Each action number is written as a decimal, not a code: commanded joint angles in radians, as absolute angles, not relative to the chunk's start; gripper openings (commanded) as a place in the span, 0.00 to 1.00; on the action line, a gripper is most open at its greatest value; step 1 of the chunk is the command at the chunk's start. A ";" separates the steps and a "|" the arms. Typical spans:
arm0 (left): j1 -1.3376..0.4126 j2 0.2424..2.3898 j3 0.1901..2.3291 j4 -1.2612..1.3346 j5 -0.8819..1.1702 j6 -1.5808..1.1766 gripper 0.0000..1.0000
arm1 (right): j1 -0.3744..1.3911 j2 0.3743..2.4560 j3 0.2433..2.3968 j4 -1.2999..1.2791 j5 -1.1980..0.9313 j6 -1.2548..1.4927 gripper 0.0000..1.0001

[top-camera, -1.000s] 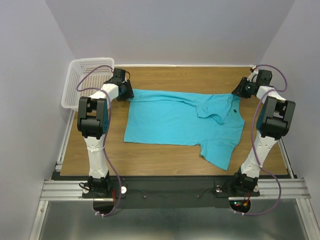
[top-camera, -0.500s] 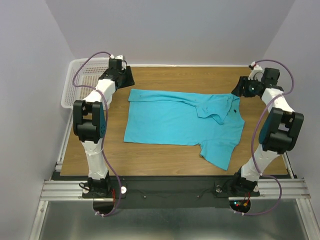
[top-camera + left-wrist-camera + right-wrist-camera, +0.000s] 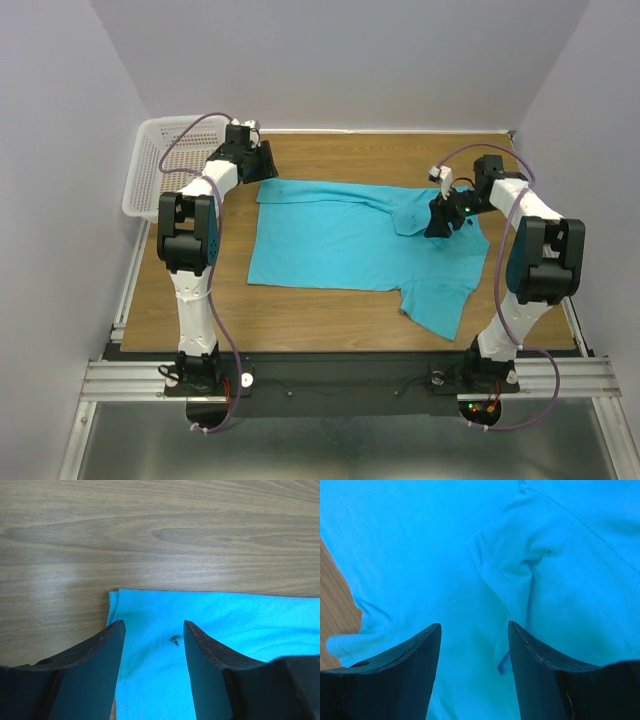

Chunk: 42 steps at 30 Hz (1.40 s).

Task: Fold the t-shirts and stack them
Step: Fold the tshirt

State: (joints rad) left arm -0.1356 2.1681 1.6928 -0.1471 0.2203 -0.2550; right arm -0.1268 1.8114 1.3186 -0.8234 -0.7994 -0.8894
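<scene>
Turquoise-blue soft cloth t-shirt (image 3: 350,240) lies flat and lightly wrinkled mid wooden table (image 3: 340,310), one sleeve trailing toward five o'clock. Right gripper (image 3: 438,226) has swung in from the two o'clock corner and now hangs over rumpled folds at three o'clock, fingers apart, gripping nothing. Farther back, left gripper (image 3: 264,166) hovers at the eleven o'clock hem corner, fingers apart. White plastic mesh basket (image 3: 160,160) sits at ten o'clock.

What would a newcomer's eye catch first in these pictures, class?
A bright turquoise t-shirt lies spread across the wooden table. The left pincer hovers open over its far left corner, the right pincer open above its crumpled right side. A white basket stands far left.
</scene>
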 commanded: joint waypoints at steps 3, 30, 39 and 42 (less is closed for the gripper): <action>-0.130 2.073 1.658 -0.089 0.227 -0.232 0.62 | -0.055 1.871 1.399 -0.801 -0.663 -0.945 0.61; -0.081 1.441 1.121 -0.005 0.097 -0.267 0.65 | 0.207 1.933 1.437 -0.643 -0.423 -0.765 0.54; -0.071 1.374 1.060 -0.006 0.130 -0.285 0.65 | 0.219 1.956 1.434 -0.630 -0.410 -0.730 0.51; -0.066 1.368 1.040 -0.005 0.138 -0.291 0.65 | 0.230 1.953 1.422 -0.624 -0.407 -0.719 0.50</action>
